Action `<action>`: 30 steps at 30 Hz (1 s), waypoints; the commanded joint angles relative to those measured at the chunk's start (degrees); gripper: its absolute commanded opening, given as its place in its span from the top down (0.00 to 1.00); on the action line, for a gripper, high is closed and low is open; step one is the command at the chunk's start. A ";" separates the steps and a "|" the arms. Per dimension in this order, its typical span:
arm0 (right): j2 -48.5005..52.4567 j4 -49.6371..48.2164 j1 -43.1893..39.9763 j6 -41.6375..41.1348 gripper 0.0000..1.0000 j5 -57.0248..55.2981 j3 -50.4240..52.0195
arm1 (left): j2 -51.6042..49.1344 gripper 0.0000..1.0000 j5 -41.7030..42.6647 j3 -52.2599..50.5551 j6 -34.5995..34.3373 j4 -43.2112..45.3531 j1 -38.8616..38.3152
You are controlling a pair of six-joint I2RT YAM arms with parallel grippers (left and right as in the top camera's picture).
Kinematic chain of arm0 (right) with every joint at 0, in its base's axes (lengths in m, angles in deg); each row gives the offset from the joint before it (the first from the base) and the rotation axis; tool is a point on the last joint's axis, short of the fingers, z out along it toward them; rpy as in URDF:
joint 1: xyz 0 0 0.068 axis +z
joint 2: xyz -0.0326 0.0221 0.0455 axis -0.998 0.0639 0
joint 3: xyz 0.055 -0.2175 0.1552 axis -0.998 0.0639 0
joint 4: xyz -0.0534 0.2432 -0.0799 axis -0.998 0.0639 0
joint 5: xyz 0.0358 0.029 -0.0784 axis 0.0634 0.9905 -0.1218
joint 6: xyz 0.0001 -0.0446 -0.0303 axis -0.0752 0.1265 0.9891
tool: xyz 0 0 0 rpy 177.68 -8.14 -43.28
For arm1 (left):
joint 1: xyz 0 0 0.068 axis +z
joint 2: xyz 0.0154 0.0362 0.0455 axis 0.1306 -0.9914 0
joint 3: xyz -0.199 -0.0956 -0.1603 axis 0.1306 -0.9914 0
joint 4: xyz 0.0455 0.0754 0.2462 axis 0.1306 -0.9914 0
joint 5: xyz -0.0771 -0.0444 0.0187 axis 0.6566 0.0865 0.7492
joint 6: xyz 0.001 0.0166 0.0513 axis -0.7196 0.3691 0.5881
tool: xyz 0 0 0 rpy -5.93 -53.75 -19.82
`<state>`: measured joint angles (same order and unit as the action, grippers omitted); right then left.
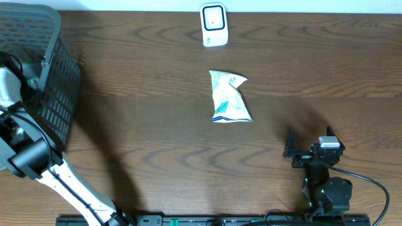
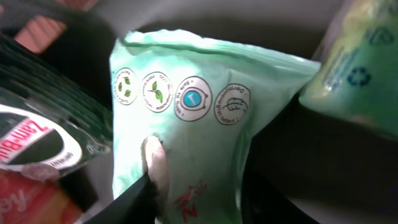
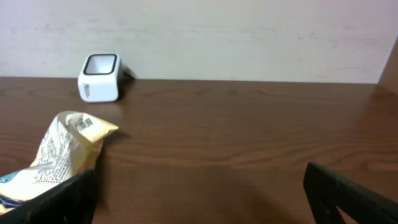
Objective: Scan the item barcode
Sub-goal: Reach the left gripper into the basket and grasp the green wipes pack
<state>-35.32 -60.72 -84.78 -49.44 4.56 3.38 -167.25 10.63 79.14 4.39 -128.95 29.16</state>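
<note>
Dark wooden bench (image 1: 157, 138). A black basket (image 1: 59, 81) at ten o'clock holds the pale green pouch (image 2: 199, 143). The left fingers (image 2: 153, 163) touch the pouch, but whether they grip it is unclear. They should pinch one edge firmly and keep the print facing the scanner (image 1: 213, 25) at twelve o'clock. The right fingers (image 3: 351, 193) are spread wide and empty at five o'clock.

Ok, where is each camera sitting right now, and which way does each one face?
Overhead: above the table, looking straight down on scanner, snack bag and basket; the left arm reaches into the basket, the right gripper sits open.
Left wrist: inside the basket, close on a green packet; one own finger touches it.
Right wrist: low over the table, facing the back wall; its fingers frame the bottom corners.
Shared: overhead and right wrist both show scanner and snack bag.
</note>
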 commanded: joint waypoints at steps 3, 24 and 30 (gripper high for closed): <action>-0.31 0.24 0.26 0.44 0.01 -0.26 0.09 | -1.31 0.35 5.84 -0.31 -0.35 -3.02 0.17; -0.31 0.24 0.24 0.44 0.01 -0.26 0.09 | 19.23 0.93 13.70 0.48 -8.37 -4.76 0.17; -0.31 0.24 0.24 0.44 0.01 -0.26 0.09 | 31.85 0.93 20.65 0.48 -9.05 -2.36 0.17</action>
<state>-35.32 -60.72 -84.78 -49.44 4.56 3.38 -139.76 25.95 78.88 -3.22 -131.36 29.44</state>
